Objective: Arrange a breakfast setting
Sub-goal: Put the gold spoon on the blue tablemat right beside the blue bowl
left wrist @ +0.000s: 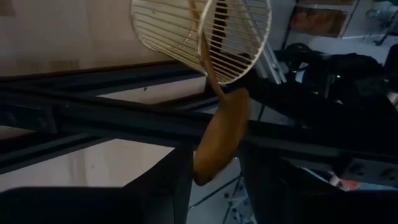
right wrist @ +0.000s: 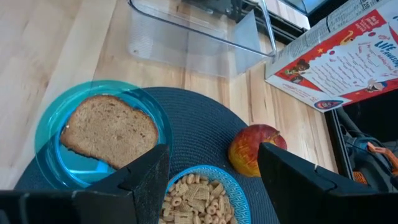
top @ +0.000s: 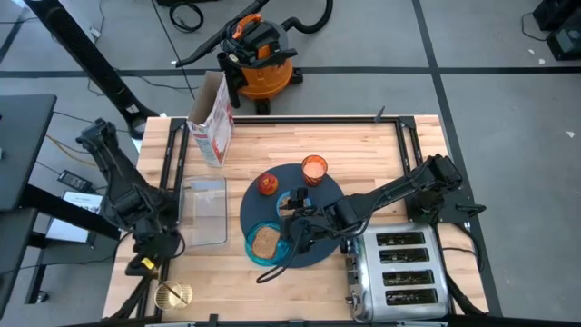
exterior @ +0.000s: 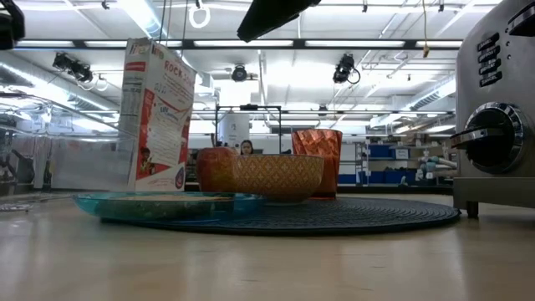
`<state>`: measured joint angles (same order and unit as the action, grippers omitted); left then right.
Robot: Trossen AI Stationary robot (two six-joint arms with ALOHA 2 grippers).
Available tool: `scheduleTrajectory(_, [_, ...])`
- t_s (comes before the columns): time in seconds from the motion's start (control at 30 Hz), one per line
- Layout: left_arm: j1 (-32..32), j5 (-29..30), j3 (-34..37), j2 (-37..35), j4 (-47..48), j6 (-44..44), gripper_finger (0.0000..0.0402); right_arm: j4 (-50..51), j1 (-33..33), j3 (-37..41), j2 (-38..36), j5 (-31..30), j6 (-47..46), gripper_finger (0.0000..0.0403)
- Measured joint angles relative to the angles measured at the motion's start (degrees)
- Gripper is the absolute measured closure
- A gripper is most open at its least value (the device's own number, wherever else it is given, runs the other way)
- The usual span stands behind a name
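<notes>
The dark slate-blue mat (top: 320,238) lies mid-table. On it are the light-blue bowl (right wrist: 196,199) holding cereal, the teal dish (top: 266,243) holding a bread slice, the red apple (top: 267,183) and the copper cup (top: 314,169). My right gripper (right wrist: 211,186) is open and empty, well above the bowl. My left gripper (top: 150,254) is at the table's near left corner, part open around the gold spoon (left wrist: 221,137). The spoon's handle sticks into a gold wire basket (left wrist: 199,31). My left gripper has the spoon's bowl end (left wrist: 208,165) between its two fingers (left wrist: 174,183). The spoon's handle (left wrist: 208,62) runs away from the fingers into the wire basket. The fingers themselves hide how far back the spoon reaches.
A cereal box (top: 211,123) stands at the far left and a clear plastic container (top: 204,211) lies left of the mat. A chrome toaster (top: 399,277) stands at the near right. Black frame rails (top: 172,154) run along the table's edges. An orange vacuum (top: 259,59) stands beyond the far edge.
</notes>
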<state>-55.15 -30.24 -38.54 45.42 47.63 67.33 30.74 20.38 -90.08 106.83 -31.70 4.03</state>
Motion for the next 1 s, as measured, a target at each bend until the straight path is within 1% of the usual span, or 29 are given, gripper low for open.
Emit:
scheduleTrajectory(0.13, [-0.4, 0.02, 0.0, -0.04, -1.43, 0.9, 0.029, 0.0, 0.0, 0.0, 0.0, -0.02, -0.02, 0.0155])
scheduleTrajectory(0.27, [-0.38, 0.03, 0.0, -0.05, -3.11, 1.31, 0.0329, 0.0, -0.13, 0.0, 0.0, -0.02, -0.02, 0.0155])
scheduleTrajectory(0.4, [-0.38, -1.3, -0.09, -0.16, -4.84, 2.32, 0.0357, -0.04, -0.28, 0.0, 0.0, -0.04, -0.04, 0.0155])
scheduleTrajectory(0.5, [-0.38, -1.82, -0.11, -0.17, -6.06, 3.76, 0.0363, -0.05, -0.33, 0.0, 0.0, -0.07, -0.04, 0.0155])
scheduleTrajectory(0.7, [-0.38, -2.48, -0.04, -0.08, -8.32, 7.92, 0.036, -0.07, -0.33, 0.0, 0.0, -0.11, -0.07, 0.0155])
scheduleTrajectory(0.9, [-0.35, -6.42, 0.0, -0.1, -12.58, 14.88, 0.0361, -0.07, -0.33, 0.0, 0.0, -0.15, -0.05, 0.0155])
scheduleTrajectory(1.0, [-0.35, -7.88, 0.0, -0.15, -14.18, 17.57, 0.0368, -0.09, -0.33, 0.0, 0.0, -0.15, -0.07, 0.0155])
